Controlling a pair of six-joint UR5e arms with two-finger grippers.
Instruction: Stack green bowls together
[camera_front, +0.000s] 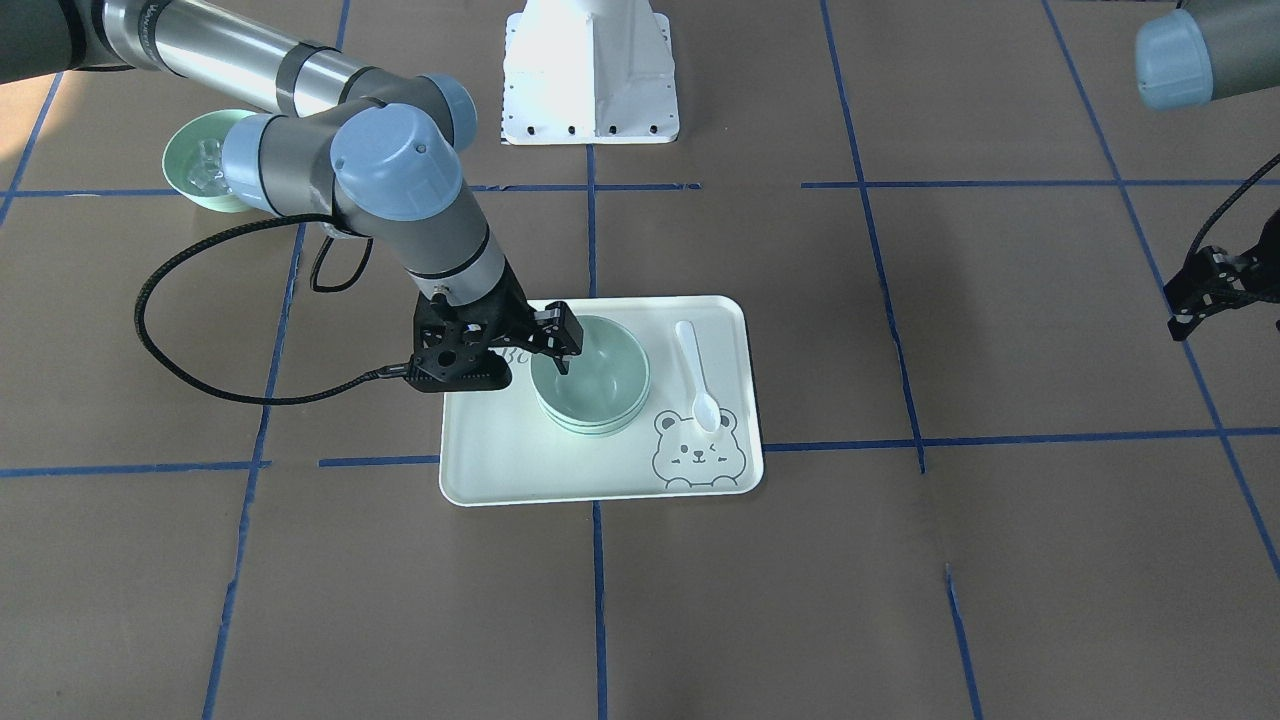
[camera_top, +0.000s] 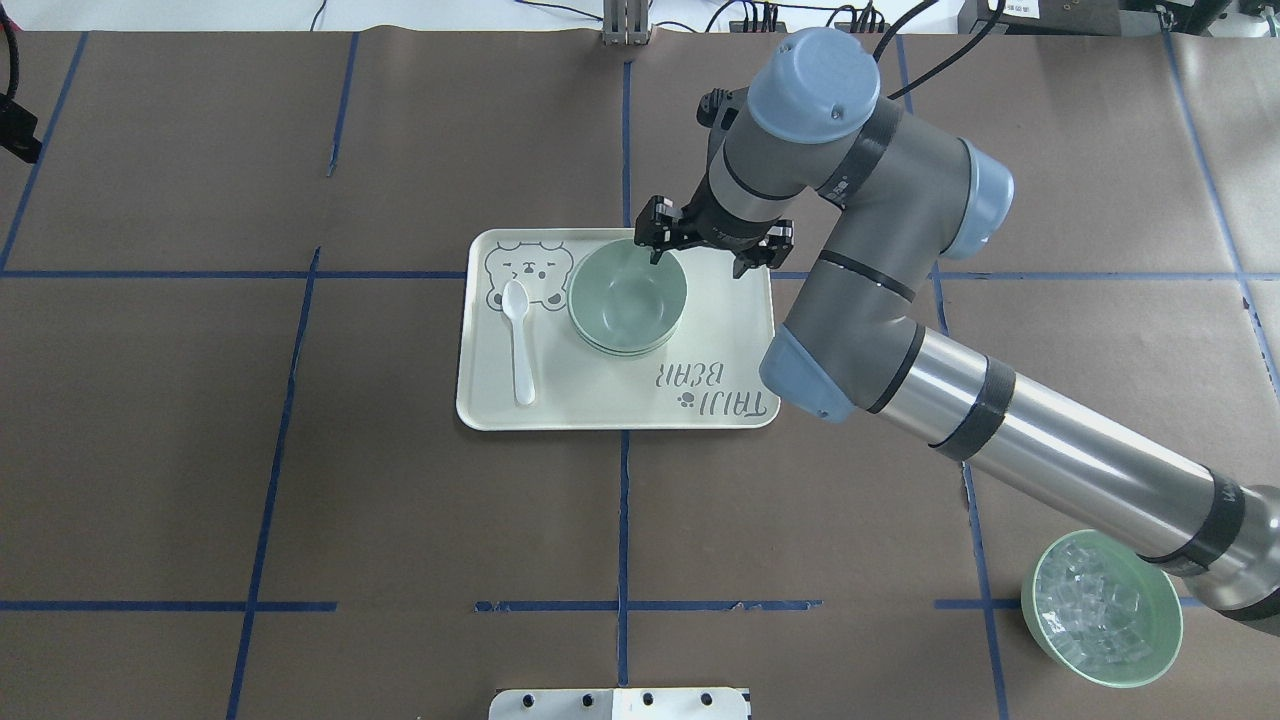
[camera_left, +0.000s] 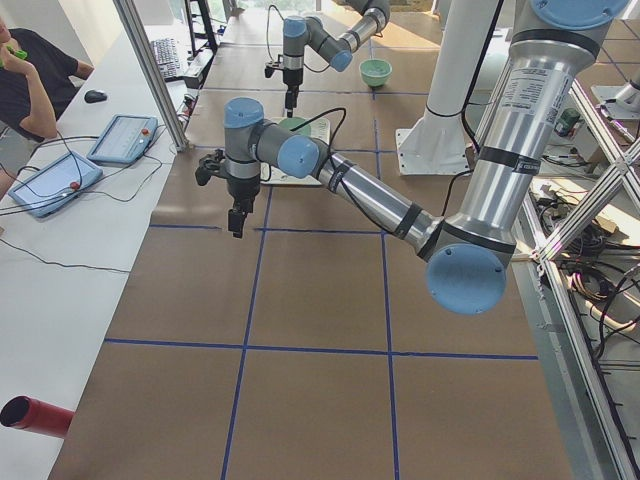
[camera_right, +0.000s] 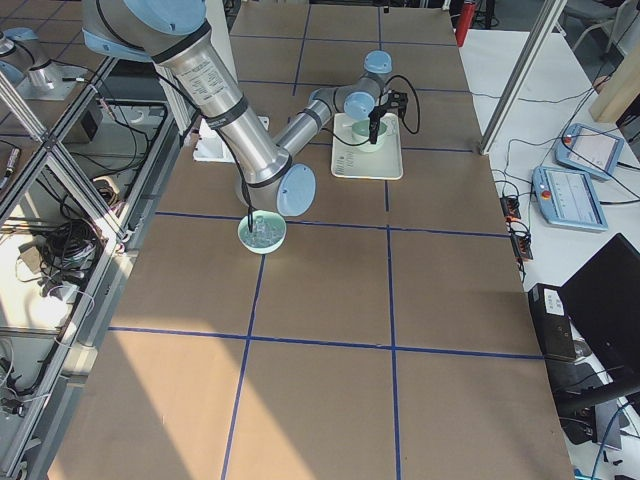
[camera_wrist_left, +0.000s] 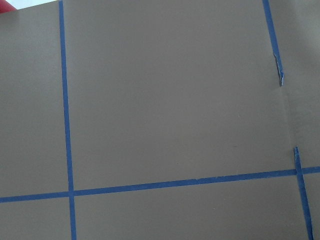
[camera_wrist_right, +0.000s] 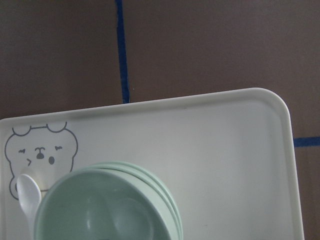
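Observation:
Three pale green bowls (camera_top: 628, 300) sit nested in one stack on the bear-print tray (camera_top: 600, 400); the stack also shows in the front view (camera_front: 592, 378) and the right wrist view (camera_wrist_right: 107, 207). My right gripper (camera_top: 700, 260) hangs over the stack's far right rim with its jaws spread wide, one finger (camera_front: 562, 362) dipping over the top bowl and the other outside it. It holds nothing. My left gripper (camera_front: 1205, 290) hovers far off over bare table, also seen in the left-side view (camera_left: 237, 215); it is open.
A white spoon (camera_top: 518, 340) lies on the tray beside the bear drawing. A green bowl of clear cubes (camera_top: 1100, 610) stands near the robot's side, under my right arm. The white robot base (camera_front: 590, 70) is behind the tray.

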